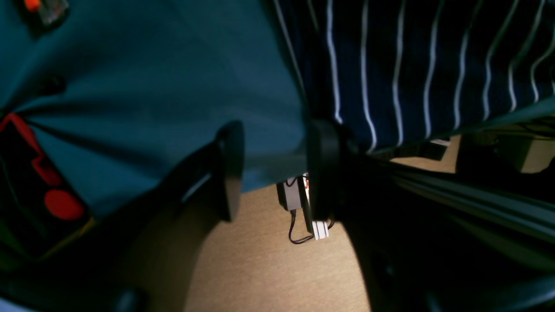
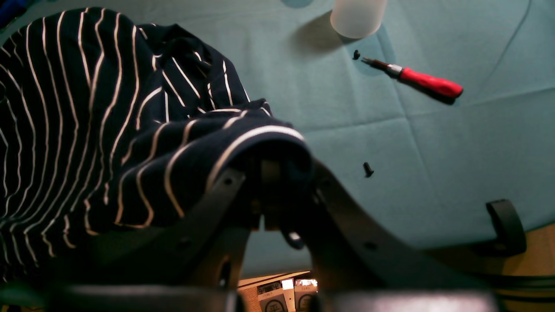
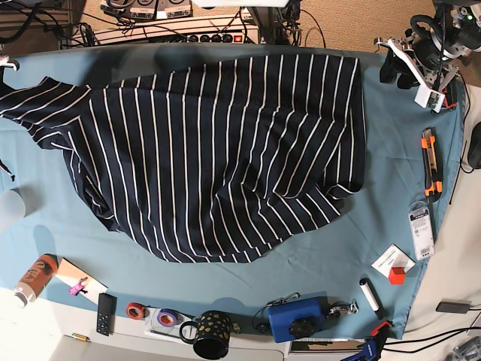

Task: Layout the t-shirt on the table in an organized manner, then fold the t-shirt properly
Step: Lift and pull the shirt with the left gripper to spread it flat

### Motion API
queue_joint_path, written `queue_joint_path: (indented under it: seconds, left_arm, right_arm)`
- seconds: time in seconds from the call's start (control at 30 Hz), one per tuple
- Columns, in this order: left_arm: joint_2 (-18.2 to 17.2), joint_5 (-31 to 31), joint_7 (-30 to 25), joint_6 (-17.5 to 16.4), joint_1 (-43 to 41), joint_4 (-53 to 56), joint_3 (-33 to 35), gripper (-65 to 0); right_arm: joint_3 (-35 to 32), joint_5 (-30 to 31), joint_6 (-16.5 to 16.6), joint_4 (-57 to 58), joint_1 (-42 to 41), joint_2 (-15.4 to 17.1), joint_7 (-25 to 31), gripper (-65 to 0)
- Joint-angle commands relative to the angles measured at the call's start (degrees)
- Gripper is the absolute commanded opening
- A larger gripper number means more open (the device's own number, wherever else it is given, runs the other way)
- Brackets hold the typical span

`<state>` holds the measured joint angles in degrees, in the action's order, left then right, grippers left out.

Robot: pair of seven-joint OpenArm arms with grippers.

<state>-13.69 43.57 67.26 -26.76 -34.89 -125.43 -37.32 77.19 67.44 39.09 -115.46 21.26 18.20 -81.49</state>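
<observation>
The t-shirt (image 3: pixel 218 150), dark navy with thin white stripes, lies spread but wrinkled over most of the teal table (image 3: pixel 391 150). My left gripper (image 1: pixel 275 173) is open and empty at the table's far right corner, just beside the shirt's hem (image 1: pixel 412 65); in the base view it (image 3: pixel 397 69) is right of the shirt's corner. My right gripper (image 2: pixel 264 182) is shut on a fold of the t-shirt (image 2: pixel 108 130), which drapes over its fingers at the shirt's far left end. In the base view that gripper is almost out of frame.
A red-handled screwdriver (image 2: pixel 429 82), a translucent cup (image 2: pixel 357 17) and loose black screws (image 2: pixel 367 169) lie beyond the right gripper. An orange box cutter (image 3: pixel 428 162), a plastic packet (image 3: pixel 421 229), a blue device (image 3: pixel 297 316), a mug (image 3: pixel 210 335) and tape rolls (image 3: pixel 161 317) line the edges.
</observation>
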Motion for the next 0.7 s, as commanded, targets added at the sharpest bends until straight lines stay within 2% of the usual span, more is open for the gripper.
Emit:
queue_joint_path:
  seconds: [0.0,0.03,0.13,0.2,0.37,0.47,0.6,0.67]
  left_arm:
    - [-0.59,1.25,-1.53,-0.11,-0.35,-0.96,-0.42,-40.0]
    - [-0.59,1.88,-2.45,-0.48,-0.33,-0.96,-0.42,-40.0]
    - [-0.61,3.74,-6.82,-6.14,0.42,-0.96,-0.35,-40.0]
    - [-0.61,3.76,-6.32,-7.89,2.49,-0.83,-0.31,-40.1]
    - [-0.61,4.09,-1.16,-10.36,10.1,3.1,-0.31,-40.0]
    - [-1.07,6.67,0.17,-11.61,13.99,8.2,0.81,-40.0]
    - [-2.25,7.87,0.87,-12.28,17.42,14.64,6.62,-39.7]
    - [-2.69,7.8,0.85,-12.33,18.82,16.5,10.58,-36.2]
  right_arm:
    - [0.39,0.9,0.39,-0.74,0.17,1.36,1.49,-65.0]
    - [0.39,0.9,0.39,-0.74,0.17,1.36,1.49,-65.0]
    - [0.39,0.92,0.39,-0.74,0.17,1.38,1.49,-65.0]
    - [0.39,0.9,0.39,-0.74,0.17,1.36,1.49,-65.0]
    - [0.39,0.92,0.37,-0.74,0.17,1.36,1.49,-65.0]
    - [0.39,0.92,0.39,-0.74,0.15,1.36,1.49,-65.0]
    - [0.39,0.92,0.37,-0.74,0.17,1.38,1.49,-65.0]
    - [0.39,0.92,0.39,-0.74,0.15,1.38,1.49,-65.0]
